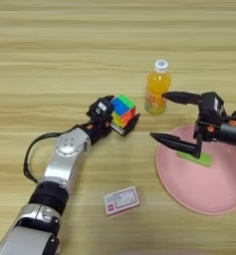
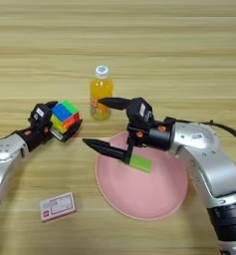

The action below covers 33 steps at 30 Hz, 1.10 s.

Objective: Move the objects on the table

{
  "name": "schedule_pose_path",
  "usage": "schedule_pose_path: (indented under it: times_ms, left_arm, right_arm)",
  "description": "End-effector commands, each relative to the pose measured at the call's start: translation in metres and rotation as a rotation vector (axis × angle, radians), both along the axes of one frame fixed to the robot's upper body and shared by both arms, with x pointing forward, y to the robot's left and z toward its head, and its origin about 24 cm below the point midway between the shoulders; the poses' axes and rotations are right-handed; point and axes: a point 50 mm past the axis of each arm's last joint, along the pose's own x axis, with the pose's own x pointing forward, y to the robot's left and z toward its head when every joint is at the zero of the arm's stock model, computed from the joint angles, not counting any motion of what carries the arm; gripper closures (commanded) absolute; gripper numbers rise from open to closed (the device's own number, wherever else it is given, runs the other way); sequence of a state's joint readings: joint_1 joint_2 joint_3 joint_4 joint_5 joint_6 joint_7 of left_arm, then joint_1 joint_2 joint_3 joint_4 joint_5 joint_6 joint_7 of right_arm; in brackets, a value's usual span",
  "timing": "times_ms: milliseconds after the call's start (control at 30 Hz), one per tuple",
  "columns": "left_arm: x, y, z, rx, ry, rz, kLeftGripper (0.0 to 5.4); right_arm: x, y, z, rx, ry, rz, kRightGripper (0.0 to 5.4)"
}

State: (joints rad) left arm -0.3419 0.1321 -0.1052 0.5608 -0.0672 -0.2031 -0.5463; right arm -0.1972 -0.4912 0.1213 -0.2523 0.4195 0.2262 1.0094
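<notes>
Left pincer [image 1: 120, 121] open around puzzle cube [image 1: 123, 110] just above surface [image 1: 64, 60], right pincer [image 2: 102, 122] spread wide over green block [image 2: 140, 163] lying on pink plate [image 2: 144, 199], probably released; bottle [image 2: 100, 93] behind, card box [image 2: 57, 205] near front.

**G1 arms: silver shells, black joints, orange accents**

Both arms are showing the same build. The left arm [image 1: 55, 184] is wearing a rounded silver-grey shell with a circular cap at its joint, and a black ribbed band is ringing it lower down. A thin black cable [image 1: 32, 149] is looping out beside it. Its black wrist block is carrying a small white label and orange dots. The right arm [image 2: 209, 164] is gleaming with a similar glossy silver casing, a black cable is trailing behind it, and orange spots are dotting its black wrist. Each gripper is ending in 2 long, tapered black fingers [image 2: 107, 147].
</notes>
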Motion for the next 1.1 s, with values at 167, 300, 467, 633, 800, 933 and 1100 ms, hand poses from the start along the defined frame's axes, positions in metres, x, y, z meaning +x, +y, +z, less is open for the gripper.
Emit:
schedule_pose_path:
  times_ms: [167, 300, 467, 633, 800, 933, 1100]
  left_arm:
    - [0.0030, -0.0007, 0.0012, 0.024, -0.002, -0.003, 0.23]
    - [0.0031, -0.0008, 0.0010, 0.016, 0.001, -0.008, 0.57]
    - [0.0028, -0.0009, 0.0012, 0.016, -0.001, -0.012, 1.09]
    - [0.0024, -0.0014, 0.0011, 0.015, -0.001, -0.013, 1.58]
    - [0.0023, -0.0016, 0.0010, 0.016, -0.002, -0.013, 2.05]
    - [0.0021, -0.0016, 0.0011, 0.016, -0.005, -0.014, 2.13]
    - [0.0021, -0.0012, 0.0013, 0.017, -0.007, -0.014, 2.13]
  right_arm:
    - [-0.0013, 0.0013, 0.0027, 0.015, -0.007, -0.001, 0.00]
    - [-0.0008, 0.0015, 0.0026, 0.016, -0.007, -0.004, 0.00]
    - [-0.0009, 0.0016, 0.0026, 0.018, -0.008, -0.007, 0.00]
    - [-0.0011, 0.0011, 0.0027, 0.018, -0.008, -0.007, 0.00]
    - [-0.0010, 0.0011, 0.0036, 0.020, -0.010, -0.007, 0.00]
    - [-0.0012, 0.0011, 0.0040, 0.022, -0.011, -0.006, 0.00]
    - [-0.0011, 0.0016, 0.0040, 0.024, -0.012, -0.006, 0.00]
